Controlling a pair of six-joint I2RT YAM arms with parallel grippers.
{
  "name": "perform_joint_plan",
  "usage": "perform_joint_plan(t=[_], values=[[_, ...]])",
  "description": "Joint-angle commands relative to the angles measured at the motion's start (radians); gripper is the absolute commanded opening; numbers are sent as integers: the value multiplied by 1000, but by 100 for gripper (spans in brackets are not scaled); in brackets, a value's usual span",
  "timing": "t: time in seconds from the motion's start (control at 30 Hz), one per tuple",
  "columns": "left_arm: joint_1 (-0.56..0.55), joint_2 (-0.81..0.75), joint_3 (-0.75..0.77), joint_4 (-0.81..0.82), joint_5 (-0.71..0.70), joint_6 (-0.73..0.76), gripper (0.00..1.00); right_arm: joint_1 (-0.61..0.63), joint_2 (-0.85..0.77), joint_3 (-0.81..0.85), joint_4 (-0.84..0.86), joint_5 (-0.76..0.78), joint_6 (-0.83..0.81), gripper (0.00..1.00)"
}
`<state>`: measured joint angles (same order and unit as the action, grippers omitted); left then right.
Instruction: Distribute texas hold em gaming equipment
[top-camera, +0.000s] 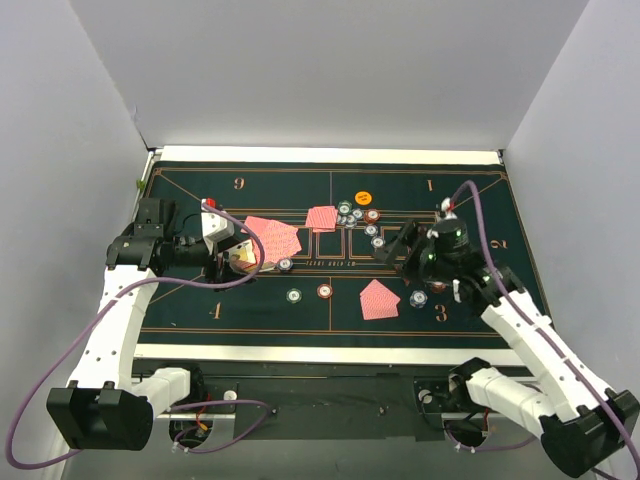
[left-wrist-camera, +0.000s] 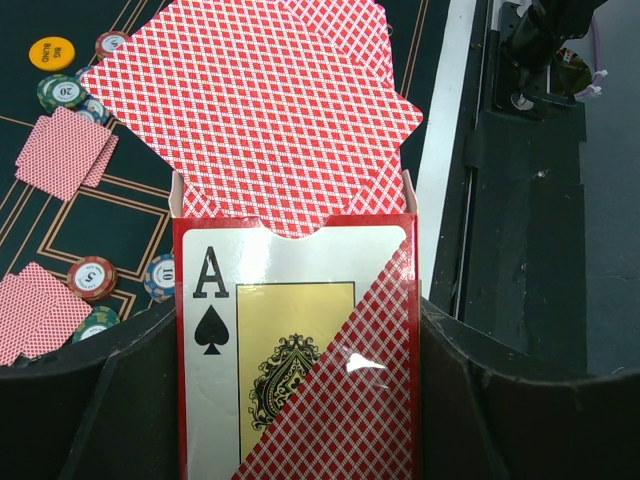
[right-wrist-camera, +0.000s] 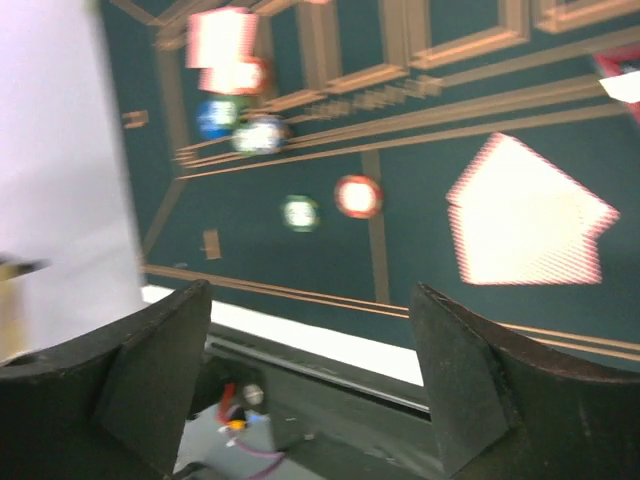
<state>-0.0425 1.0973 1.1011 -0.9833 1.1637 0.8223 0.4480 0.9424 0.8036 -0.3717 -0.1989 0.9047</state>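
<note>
**A:** The left end effector (left-wrist-camera: 297, 315) is clamped on a card box (left-wrist-camera: 300, 400), a finger against each side. The box's ace-of-spades face is turned to the wrist camera.

**B:** From above, that box is only a pale sliver. What lies beyond it?

**A:** A fan (left-wrist-camera: 260, 110) of red-backed cards sits at the box's open mouth. Whether they are still inside it, I can't tell. Further out on the mat (left-wrist-camera: 130, 232), two chips (left-wrist-camera: 92, 277) sit just beside each other. An orange button (left-wrist-camera: 51, 52) reads "BIG BLIND", lettering too small to read in the top view.

**B:** And the right end effector (right-wrist-camera: 312, 330)?

**A:** Its fingers are spread wide with nothing between them. Its blurred wrist view shows a card pile (right-wrist-camera: 525, 215), with a green chip (right-wrist-camera: 299, 213) and a red chip (right-wrist-camera: 358, 196) side by side. Only the top view shows both arms, well apart, at opposite sides of the mat.
</note>
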Motion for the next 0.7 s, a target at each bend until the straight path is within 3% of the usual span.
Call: perform_joint_plan(t=[0.0, 0.27, 0.5, 0.67], values=[[7, -22, 23, -3, 45, 18, 0, 93, 56, 193, 60, -86, 36, 80], [6, -22, 23, -5, 44, 17, 0, 265, 289, 376, 324, -140, 134, 92], [6, -31, 28, -9, 44, 14, 0, 317, 487, 531, 326, -134, 103, 93], [6, -34, 23, -12, 42, 14, 0, 342, 536, 578, 359, -114, 117, 93]])
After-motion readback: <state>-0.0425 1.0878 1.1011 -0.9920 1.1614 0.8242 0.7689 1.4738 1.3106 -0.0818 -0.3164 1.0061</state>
